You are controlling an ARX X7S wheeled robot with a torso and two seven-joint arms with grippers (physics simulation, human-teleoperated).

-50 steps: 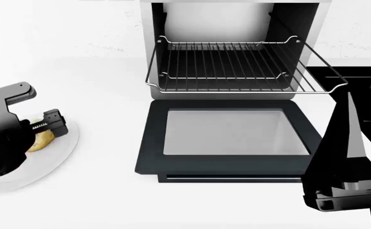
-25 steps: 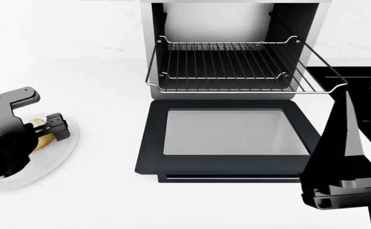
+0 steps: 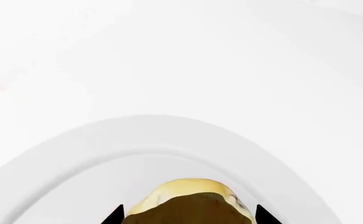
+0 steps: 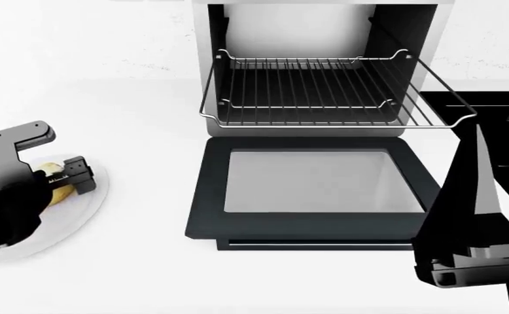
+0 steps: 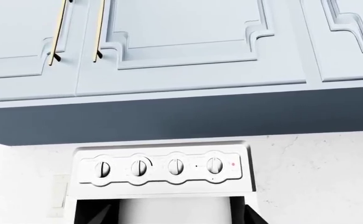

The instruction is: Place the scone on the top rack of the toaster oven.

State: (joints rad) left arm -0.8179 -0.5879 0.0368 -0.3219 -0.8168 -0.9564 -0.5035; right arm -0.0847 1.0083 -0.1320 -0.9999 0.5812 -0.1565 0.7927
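Observation:
The scone [image 4: 59, 191], pale yellow, lies on a round white plate [image 4: 87, 208] at the left of the counter. My left gripper [image 4: 65, 183] is down over it and open. In the left wrist view its two black fingertips [image 3: 114, 216] flank the scone [image 3: 188, 205] closely on both sides. The toaster oven [image 4: 324, 26] stands at the back centre. Its top rack [image 4: 324, 91], a silver wire grid, is pulled out over the dropped door [image 4: 311, 190]. My right gripper [image 4: 476, 140] is held up at the right, open and holding nothing, beside the rack's right corner.
A black sink [image 4: 499, 108] lies right of the oven, behind my right arm. The right wrist view looks up at the oven's knob panel [image 5: 163, 167] and pale wall cabinets [image 5: 188, 42], with my right gripper [image 5: 176, 217] at the picture's lower edge.
My left gripper has sunk a little toward the plate, closing in around the scone; it has hardly moved in the last half second. The right arm, rack and door have not moved.

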